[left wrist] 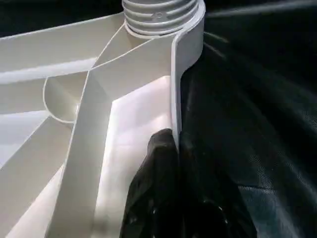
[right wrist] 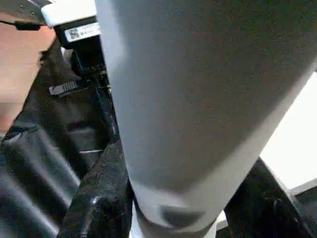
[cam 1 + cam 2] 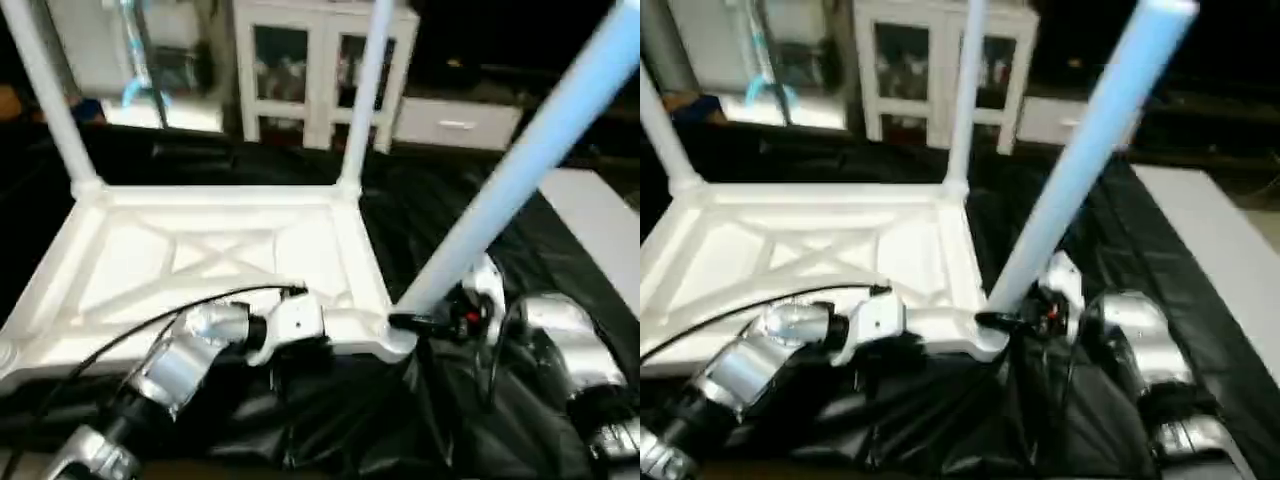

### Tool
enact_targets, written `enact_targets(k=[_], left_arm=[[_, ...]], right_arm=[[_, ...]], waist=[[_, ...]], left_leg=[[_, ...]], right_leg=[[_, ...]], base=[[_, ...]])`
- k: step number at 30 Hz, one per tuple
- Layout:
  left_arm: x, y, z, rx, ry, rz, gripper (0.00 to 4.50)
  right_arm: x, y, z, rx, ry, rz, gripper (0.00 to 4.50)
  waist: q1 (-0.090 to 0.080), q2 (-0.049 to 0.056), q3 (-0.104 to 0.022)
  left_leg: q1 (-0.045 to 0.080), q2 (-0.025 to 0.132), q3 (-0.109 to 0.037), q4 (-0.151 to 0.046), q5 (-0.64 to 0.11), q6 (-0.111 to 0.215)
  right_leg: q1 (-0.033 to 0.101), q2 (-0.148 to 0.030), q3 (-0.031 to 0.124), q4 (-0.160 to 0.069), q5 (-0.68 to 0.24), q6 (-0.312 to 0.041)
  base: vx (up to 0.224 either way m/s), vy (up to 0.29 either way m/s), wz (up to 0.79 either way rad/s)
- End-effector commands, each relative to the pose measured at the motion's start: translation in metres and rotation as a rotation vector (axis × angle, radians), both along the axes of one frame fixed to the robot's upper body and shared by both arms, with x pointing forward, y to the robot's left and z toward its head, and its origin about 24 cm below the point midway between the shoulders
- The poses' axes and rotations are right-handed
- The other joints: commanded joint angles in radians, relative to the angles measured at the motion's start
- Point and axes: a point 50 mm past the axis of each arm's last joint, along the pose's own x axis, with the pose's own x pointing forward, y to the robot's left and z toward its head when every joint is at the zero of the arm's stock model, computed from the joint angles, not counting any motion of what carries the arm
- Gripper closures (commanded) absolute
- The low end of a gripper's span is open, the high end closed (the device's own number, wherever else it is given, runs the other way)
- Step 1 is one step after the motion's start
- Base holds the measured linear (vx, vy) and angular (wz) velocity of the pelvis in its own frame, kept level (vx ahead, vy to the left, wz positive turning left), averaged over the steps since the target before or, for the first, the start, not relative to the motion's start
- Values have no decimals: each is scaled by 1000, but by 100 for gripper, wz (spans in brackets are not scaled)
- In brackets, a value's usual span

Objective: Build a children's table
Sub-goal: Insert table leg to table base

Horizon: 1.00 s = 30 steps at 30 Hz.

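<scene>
The right gripper (image 3: 1012,318) clasps the base of a long tapered white plastic tube leg (image 3: 1087,145), its black fingers (image 2: 99,208) on either side of it, at the near right corner socket. The leg leans up and to the right. The left gripper (image 1: 174,148) is pinched closed on the near rim of the upside-down white plastic square tabletop (image 3: 215,255), which lies on a black sheet (image 3: 430,215). Two more white legs (image 3: 365,95) stand in the far corners. A white glass-door cabinet (image 3: 310,65) stands behind.
</scene>
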Motion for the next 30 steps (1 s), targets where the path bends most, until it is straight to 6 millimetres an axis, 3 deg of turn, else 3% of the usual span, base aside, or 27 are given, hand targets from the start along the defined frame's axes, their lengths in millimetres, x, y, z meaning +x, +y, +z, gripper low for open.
enact_targets(k=[1,2,3,4,5,6,7,10,11,12,13,16,17,18,19,20,21,22,23,24,25,26,27,28,29,30], left_arm=[[-3,-8,6,-10,-26,-61,450],[-3,-8,6,-10,-26,-61,450],[-3,-9,6,-10,-26,-62,450],[-3,-9,6,-10,-26,-61,450],[-4,-9,5,-10,-25,-60,450],[-6,-9,3,-12,-23,-57,450],[-6,-9,2,-13,-21,-55,450],[-7,-9,1,-13,-20,-54,450],[-8,-9,0,-14,-17,-53,450],[-8,-9,0,-14,-16,-53,450],[-7,-10,-1,-13,-15,-58,450],[-5,-12,-1,-10,-18,-71,450],[-5,-13,-1,-7,-20,-75,450],[-5,-13,-1,-7,-20,-75,450],[-3,-14,0,-6,-22,-81,450],[-3,-14,0,-6,-22,-81,450],[-3,-14,0,-6,-22,-82,450],[-3,-15,0,-7,-22,-85,450],[-3,-15,0,-7,-22,-88,450],[-3,-15,0,-7,-22,-88,450],[-4,-16,-1,-9,-22,-90,450],[-4,-16,-1,-9,-22,-90,450],[-4,-17,-1,-17,-19,-87,450],[-5,-17,-2,-22,-18,-84,450],[-5,-18,-1,-32,-15,-80,450],[-5,-18,-1,-32,-15,-80,450]], right_arm=[[-47,-14,-80,-212,355,-54,265],[-47,-14,-80,-212,355,-54,265],[-46,-14,-80,-174,349,-94,265],[-39,-11,-75,-96,325,-147,265],[-33,-9,-71,-35,306,-190,265],[-22,-8,-61,83,285,-270,265],[-18,-8,-57,128,279,-298,265],[-15,-8,-54,160,277,-319,265],[-12,-8,-48,202,266,-322,265],[-11,-8,-45,220,260,-318,265],[-9,-7,-33,240,232,-269,265],[-14,-4,-27,173,211,-160,265],[-17,-2,-28,136,213,-117,265],[-17,-2,-28,136,213,-117,265],[-23,9,-12,87,191,-22,265],[-23,9,-12,87,191,-22,265],[-24,12,-8,84,184,-11,265],[-28,21,6,72,165,26,265],[-28,38,36,64,121,65,265],[-28,38,36,64,121,65,265],[-31,56,69,47,78,95,265],[-31,56,69,47,78,95,265],[-31,59,78,41,68,97,265],[-32,59,82,37,65,97,265],[-33,57,84,23,63,99,265],[-33,57,84,23,63,99,265]], waist=[[3,40,6],[-3,66,3],[-26,63,16],[-31,74,15],[-44,78,7],[-54,78,1],[-56,70,3],[-53,60,0],[-47,62,-2],[-43,78,-5],[-36,75,1],[-29,63,-6],[-24,68,-9],[-24,68,-9],[-19,81,1],[-7,76,3],[-7,73,-14],[-4,71,-16],[5,78,-17],[5,78,-17],[13,85,-32],[15,87,-38],[16,84,-54],[21,86,-59],[30,89,-58],[30,89,-58]], left_leg=[[-49,66,-132,-8,-46,-57],[-16,90,-124,-88,-196,-86],[-1,114,-125,-117,-420,-82],[23,116,-117,-122,-590,-94],[39,108,-112,-123,-725,-101],[29,105,-109,-126,-730,-90],[18,102,-108,-127,-706,-77],[9,97,-97,-124,-616,-49],[10,99,-89,-122,-554,-36],[10,100,-81,-121,-496,-27],[9,102,-76,-124,-452,-11],[18,103,-60,-116,-404,4],[19,104,-44,-112,-327,34],[19,104,-44,-112,-327,34],[18,103,-36,-114,-336,41],[24,106,-35,-114,-336,36],[27,106,-32,-110,-280,36],[24,105,-29,-108,-232,45],[22,106,-27,-103,-98,77],[22,106,-27,-103,-98,77],[14,104,-28,-89,12,112],[19,101,-27,-80,51,121],[13,99,-28,-66,152,150],[13,97,-27,-59,203,162],[3,95,-25,-51,275,180],[3,95,-25,-51,275,180]], right_leg=[[44,-135,39,-159,-553,-184],[5,-17,-8,-106,-249,-196],[-9,-8,0,-99,-200,-196],[-19,-11,1,-103,-199,-201],[-16,-18,5,-110,-197,-206],[-5,-28,4,-117,-213,-202],[1,-36,5,-125,-252,-191],[7,-46,8,-133,-319,-179],[2,-52,16,-136,-320,-190],[4,-51,21,-135,-274,-205],[6,-45,22,-135,-237,-210],[-2,-42,32,-131,-222,-221],[-5,-39,36,-128,-161,-246],[-5,-39,36,-128,-161,-246],[-11,-36,40,-133,-222,-238],[-11,-36,43,-142,-250,-212],[-10,-34,47,-127,-178,-216],[-6,-30,49,-123,-117,-219],[-1,-21,53,-107,82,-225],[-1,-21,53,-107,82,-225],[6,-18,46,-90,243,-226],[2,-16,46,-82,303,-229],[5,-16,46,-65,446,-237],[3,-15,45,-58,509,-240],[-5,-11,42,-50,598,-249],[-5,-11,42,-50,598,-249]], base=[[78,23,-54],[78,23,-54],[0,0,0],[-100,-23,22],[-100,-23,22],[-50,-13,8],[0,0,0],[0,0,0],[0,0,0],[0,0,0],[0,0,0],[0,0,0],[0,0,0],[51,-6,12],[0,0,0],[0,0,0],[57,-12,11],[93,-6,12],[93,-6,12],[94,2,4],[71,0,-3],[71,0,-3],[53,-9,1],[0,0,0],[0,0,0],[0,0,0]])
